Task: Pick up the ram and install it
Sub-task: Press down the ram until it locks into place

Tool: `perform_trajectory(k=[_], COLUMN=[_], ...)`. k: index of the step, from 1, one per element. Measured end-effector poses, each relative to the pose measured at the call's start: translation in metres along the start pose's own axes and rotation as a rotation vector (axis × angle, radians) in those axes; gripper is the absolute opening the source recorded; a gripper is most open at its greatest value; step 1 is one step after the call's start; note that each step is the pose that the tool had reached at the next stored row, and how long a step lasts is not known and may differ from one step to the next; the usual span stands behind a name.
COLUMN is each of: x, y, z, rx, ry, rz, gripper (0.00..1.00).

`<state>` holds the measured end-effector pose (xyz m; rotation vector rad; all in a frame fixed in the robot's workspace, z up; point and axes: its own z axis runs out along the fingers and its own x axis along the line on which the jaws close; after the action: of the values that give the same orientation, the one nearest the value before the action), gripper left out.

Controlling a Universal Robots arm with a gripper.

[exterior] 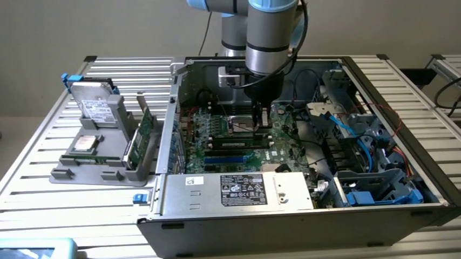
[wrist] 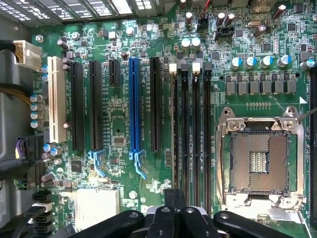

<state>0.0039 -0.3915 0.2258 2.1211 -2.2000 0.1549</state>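
**RAM Installation: Status With Arm Over the Board**

The gripper point(exterior: 260, 120) is inside the open case point(exterior: 403, 145), low over the motherboard point(exterior: 223, 143). In the wrist view the gripper point(wrist: 174, 210) shows its jaws fully closed, fingers pressed together, with nothing between them.

Directly ahead of the jaws run the four black memory slots point(wrist: 190, 134), side by side. Judged from the wrist view, at least one slot already carries a stick seated on edge, but this cannot be confirmed. The white latches point(wrist: 184, 67) sit at the far end of the slots from the jaws. The CPU socket point(wrist: 260, 161) lies just beside the slots; the blue slot point(wrist: 133, 106) and the black expansion slots lie on the other side.

The ram point(exterior: 90, 159), as far as can be told, is the stick standing in a memory slot on the board, near the jaws. An upright green card point(exterior: 144, 137) stands in the grey tray on the counter, outside the case.

Assessment: if that stick is the ram, only pressing it in remains; the jaws hold nothing now.
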Motion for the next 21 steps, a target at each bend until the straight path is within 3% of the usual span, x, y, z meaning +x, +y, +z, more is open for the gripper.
perform_trajectory(k=[5,7,10,17,21], x=[0.0,0.001,0.002,0.003,0.003], y=[0.0,0.0015,0.0107,0.0391,0.043], z=[0.0009,-0.0054,-0.0127,-0.0122,-0.009], rx=[0.0,0.0003,0.0001,0.0007,0.0022], ry=[-0.0003,-0.0011,-0.0015,-0.0017,-0.0015], rz=[0.0,0.0,0.0,0.0,0.0], gripper=[0.11,0.11,0.11,0.11,0.11])
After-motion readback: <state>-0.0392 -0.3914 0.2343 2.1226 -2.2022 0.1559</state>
